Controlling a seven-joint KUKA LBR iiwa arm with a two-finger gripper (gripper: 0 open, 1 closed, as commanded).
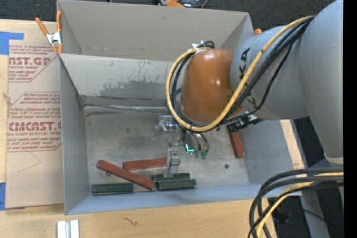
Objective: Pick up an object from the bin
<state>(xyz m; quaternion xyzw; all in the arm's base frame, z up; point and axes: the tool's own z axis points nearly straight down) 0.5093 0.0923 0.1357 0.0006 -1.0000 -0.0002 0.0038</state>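
Tool: my tool (174,163) is down low in the bin (72,120), near its front wall, hanging under the arm's orange cover (205,86).
Tool state: I cannot tell whether it is released or clenched, and I see nothing held in it.
Nearest thing: a dark green bar (174,181) lies flat on the floor directly in front of the tool tip, towards the front wall. The tip looks to meet its top edge, but I cannot tell if they touch.
Beside the tool: a red-brown stick (144,164) lies flat just to the view's left of the tip, its near end right at the tool.
Further left: a slanted stick (125,174), also red-brown, runs from well left of the tool down towards the green bar, and its lower end stops just short of that bar.
Far left: a second green bar (112,189) lies along the front wall, well apart from the tool.
Other side: a short red stick (237,144) lies to the view's right of the tool, apart from it, under the arm.
Arm: black and yellow cables (174,86) loop round the orange cover above the tool.
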